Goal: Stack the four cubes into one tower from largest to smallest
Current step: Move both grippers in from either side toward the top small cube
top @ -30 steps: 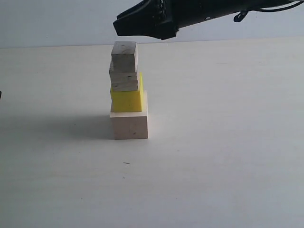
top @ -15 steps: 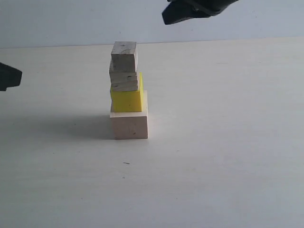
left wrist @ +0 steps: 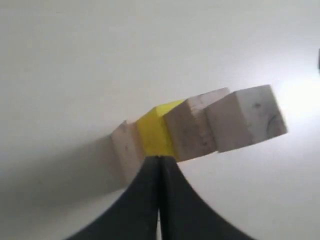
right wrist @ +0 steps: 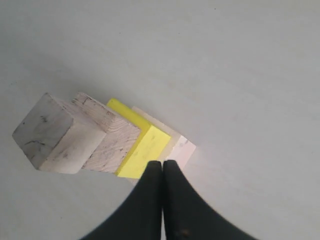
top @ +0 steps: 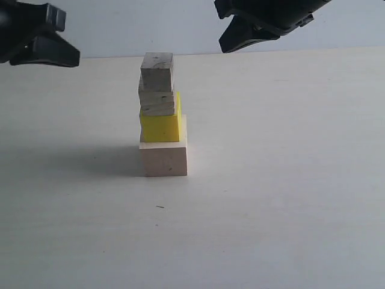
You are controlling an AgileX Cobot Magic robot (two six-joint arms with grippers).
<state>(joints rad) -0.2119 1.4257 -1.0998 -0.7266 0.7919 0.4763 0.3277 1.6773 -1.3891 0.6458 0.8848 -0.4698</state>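
A: Position of the tower (top: 160, 120) against the jaws?

B: Stands on the table (top: 289, 192), left of the middle in the exterior view, between the two grippers and below both. Touches neither.

A: Left gripper (left wrist: 159, 161)?

B: Hangs high, well off to the left of the stack. Jaws pressed together, tips meeting, nothing between them.

A: Right gripper (right wrist: 162, 165)?

B: Also high, up and to the right of the top cube, nearer than the left one. Jaws likewise together, gripping nothing.

A: Order within the stack?

B: Large pale cube (top: 163, 159) at the bottom, yellow cube (top: 160, 127) on it, grainy cracked cube (top: 158, 103) above that, smallest cube (top: 157, 71) on top.

A: Edges?

B: Not flush. Yellow cube set toward the left side of the base, with a bare ledge on the right. Grainy cube juts slightly past the yellow on the left.

A: Room for moving?

B: Broad stretch of table in front and to the right. Shadow (top: 90, 159) on the left. Far table edge behind the stack, against a pale wall (top: 132, 27). Small dark speck (top: 159, 206) in front.
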